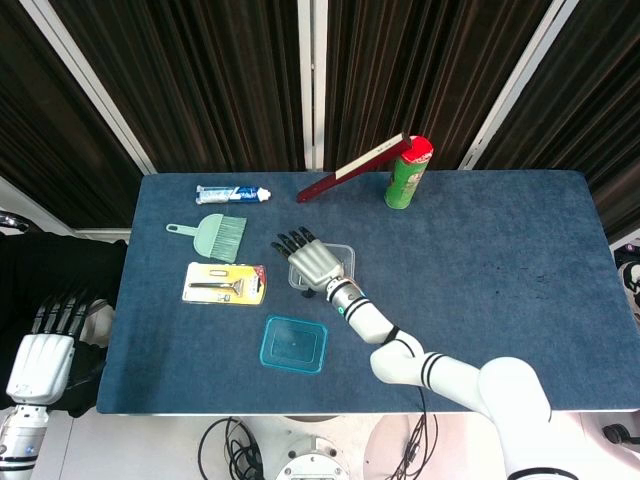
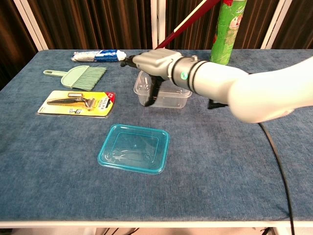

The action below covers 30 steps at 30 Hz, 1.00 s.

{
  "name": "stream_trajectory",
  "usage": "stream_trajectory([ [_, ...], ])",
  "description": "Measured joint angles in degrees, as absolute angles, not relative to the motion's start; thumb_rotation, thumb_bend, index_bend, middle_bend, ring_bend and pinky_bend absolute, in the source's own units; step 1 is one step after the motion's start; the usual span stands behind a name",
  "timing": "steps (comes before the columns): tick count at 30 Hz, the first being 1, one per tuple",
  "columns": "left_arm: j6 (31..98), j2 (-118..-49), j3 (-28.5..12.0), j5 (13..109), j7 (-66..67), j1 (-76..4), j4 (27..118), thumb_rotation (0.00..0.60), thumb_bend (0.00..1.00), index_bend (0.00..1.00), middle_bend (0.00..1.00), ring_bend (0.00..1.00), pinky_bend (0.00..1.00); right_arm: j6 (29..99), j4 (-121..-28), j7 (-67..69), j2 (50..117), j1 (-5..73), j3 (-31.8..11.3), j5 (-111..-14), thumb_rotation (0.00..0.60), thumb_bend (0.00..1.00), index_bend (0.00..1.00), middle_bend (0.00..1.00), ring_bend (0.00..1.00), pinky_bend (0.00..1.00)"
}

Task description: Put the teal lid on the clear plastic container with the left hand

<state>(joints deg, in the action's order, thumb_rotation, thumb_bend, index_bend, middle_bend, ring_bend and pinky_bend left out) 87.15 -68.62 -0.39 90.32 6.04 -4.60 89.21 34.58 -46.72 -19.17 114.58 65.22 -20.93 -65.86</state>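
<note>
My right hand sits over the clear plastic container, fingers spread flat and gripping nothing as far as I can see, though the thumb hangs down at the box's left wall and I can't tell if it touches. The container lies mid-table, and the teal lid lies flat toward the near edge, just in front of it, untouched. My left hand hangs off the near-left corner, well apart from the lid, fingers loosely straight and holding nothing. My worry is that the right arm covers the box top, so bringing the lid in would collide with it, and that thumb could shove the light container out of line.
</note>
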Motion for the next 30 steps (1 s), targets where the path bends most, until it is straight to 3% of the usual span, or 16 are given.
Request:
stream_trajectory([
  [6, 87.2, -69.1, -0.3, 90.1, 4.8, -4.4, 88.1, 0.600, 0.01, 0.05, 0.00, 0.00, 0.00, 34.4, -39.0, -17.2, 119.4, 71.0, -23.8, -64.1, 0.600, 0.03, 0.00, 0.00, 0.00, 0.00],
  [12, 87.0, -69.9, -0.3, 90.4, 4.0, -4.7, 86.9, 0.600, 0.01, 0.05, 0.00, 0.00, 0.00, 34.3, -47.5, -16.9, 114.2, 68.1, -22.8, -63.5, 0.600, 0.03, 0.00, 0.04, 0.00, 0.00],
  [21, 85.1, -70.0, -0.6, 93.5, 4.4, -7.8, 86.7, 0.600, 0.01, 0.05, 0.00, 0.00, 0.00, 37.6, -77.7, -15.7, 92.4, 56.6, -17.4, -63.9, 0.600, 0.03, 0.00, 0.08, 0.00, 0.00],
  [25, 81.4, -69.2, -0.6, 96.7, 6.0, -11.6, 89.1, 0.600, 0.01, 0.05, 0.00, 0.00, 0.00, 44.9, -89.2, -15.9, 80.7, 48.7, -13.3, -66.9, 0.600, 0.03, 0.00, 0.08, 0.00, 0.00],
  [30, 74.6, -68.8, -0.6, 99.8, 7.1, -17.2, 93.1, 0.600, 0.01, 0.05, 0.00, 0.00, 0.00, 57.7, -96.2, -16.6, 72.6, 39.7, -9.1, -71.6, 0.600, 0.03, 0.00, 0.08, 0.00, 0.00],
])
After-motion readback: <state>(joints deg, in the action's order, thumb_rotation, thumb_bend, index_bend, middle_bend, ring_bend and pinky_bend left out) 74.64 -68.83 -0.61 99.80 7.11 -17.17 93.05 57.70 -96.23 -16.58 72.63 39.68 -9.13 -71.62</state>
